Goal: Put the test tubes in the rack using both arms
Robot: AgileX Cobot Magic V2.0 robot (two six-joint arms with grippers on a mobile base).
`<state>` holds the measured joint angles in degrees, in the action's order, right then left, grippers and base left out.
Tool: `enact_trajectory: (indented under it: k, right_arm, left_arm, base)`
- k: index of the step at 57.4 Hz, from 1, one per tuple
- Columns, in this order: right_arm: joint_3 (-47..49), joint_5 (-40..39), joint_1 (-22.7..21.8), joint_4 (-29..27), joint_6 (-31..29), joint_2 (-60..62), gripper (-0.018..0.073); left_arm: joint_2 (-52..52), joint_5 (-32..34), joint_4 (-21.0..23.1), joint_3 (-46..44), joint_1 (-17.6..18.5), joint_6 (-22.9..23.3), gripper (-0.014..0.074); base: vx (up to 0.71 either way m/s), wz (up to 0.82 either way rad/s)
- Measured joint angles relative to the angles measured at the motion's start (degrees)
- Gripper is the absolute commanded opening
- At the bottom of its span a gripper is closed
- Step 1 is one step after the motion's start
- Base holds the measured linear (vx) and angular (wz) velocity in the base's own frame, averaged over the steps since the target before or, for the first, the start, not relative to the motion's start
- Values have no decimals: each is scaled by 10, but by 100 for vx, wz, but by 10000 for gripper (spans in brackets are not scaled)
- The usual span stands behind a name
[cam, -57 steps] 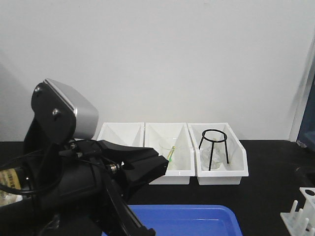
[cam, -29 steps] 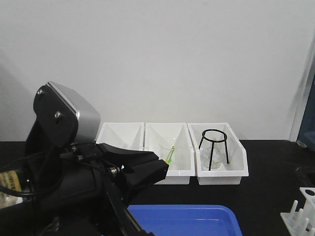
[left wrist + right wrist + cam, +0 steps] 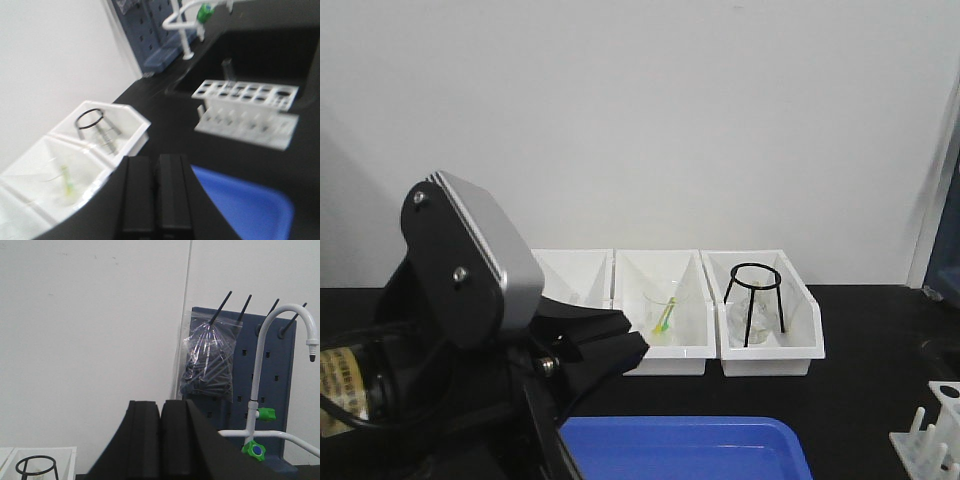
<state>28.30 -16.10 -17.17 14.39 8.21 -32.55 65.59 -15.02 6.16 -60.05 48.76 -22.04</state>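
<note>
While both grippers' jaws are pressing together empty, the left arm [image 3: 470,300] is tilting its silver wrist module further rightward beside the white bins [image 3: 670,340] than before.

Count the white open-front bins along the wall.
3, side by side at the back of the black counter: left bin partly behind the arm, middle bin holding a clear beaker, right bin holding a black wire stand.
</note>
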Motion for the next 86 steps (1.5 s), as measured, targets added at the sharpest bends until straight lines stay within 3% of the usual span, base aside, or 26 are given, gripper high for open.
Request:
enact_trajectory:
  k: [5,11,18,25,35,44,45,46,56,86]
  right_arm:
    - [0,0,0,0,0,0,-7]
    - [0,0,0,0,0,0,-7]
    - [0,0,0,0,0,0,-7]
    - [0,1,0,0,0,0,-7]
    - [0,1,0,0,0,0,-7]
    - [0,1,0,0,0,0,-7]
    - [0,3,0,0,0,0,-7]
    - [0,3,0,1,0,0,-7]
    - [0,4,0,1,0,1,-7]
    - [0,4,0,2,0,1,-7]
  left_arm:
    - [-9,-36,-37,0,-36,25,-20]
    - [-53,-88,-50,12,-107,45,-20]
    - [-130,-85,-67,82,-178,50,-20]
    - [-255,-30,-70,219,-242,52,-20]
    - [-449,25,-66,408,-301,54,-20]
    - [-595,32,-34,546,-348,56,-20]
    - [-654,44,-8,605,-376,57,-20]
    - [-656,47,-6,608,-381,57,-20]
    - [-661,76,-1,617,-404,65,-20]
    - [-661,77,3,617,-407,72,-20]
  base:
    - [0,0]
    - [0,0]
    - [0,0]
    - [0,0]
    - [0,0]
    - [0,0]
    - [0,0]
    - [0,1]
    - [0,0]
    - [0,0]
